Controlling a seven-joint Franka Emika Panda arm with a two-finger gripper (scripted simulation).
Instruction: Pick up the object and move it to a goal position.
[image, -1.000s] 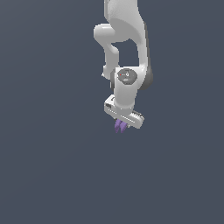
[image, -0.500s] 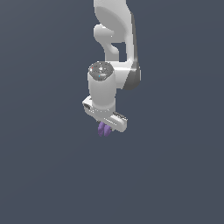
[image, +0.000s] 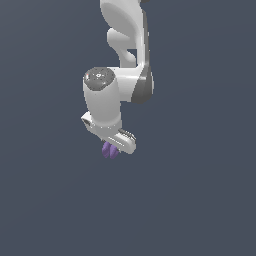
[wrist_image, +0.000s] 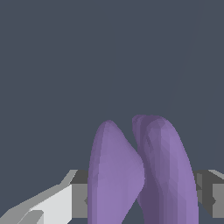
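The object (image: 110, 150) is a small purple two-lobed thing that hangs just under my white gripper (image: 111, 146) in the exterior view, a little left of the view's middle. The gripper is shut on it; its fingers are hidden behind the hand and the object. In the wrist view the purple object (wrist_image: 140, 170) fills the lower middle as two tall lobes side by side, with a grey finger (wrist_image: 79, 194) on one side and another (wrist_image: 209, 192) on the other. Nothing shows under the object but flat dark grey.
The white arm (image: 125, 45) comes down from the top of the exterior view. All around is a plain dark grey ground (image: 200, 200) with no other object or edge in sight.
The arm has carried the purple object toward the exterior view's left and the wrist has turned. The gripper stays shut on the object.
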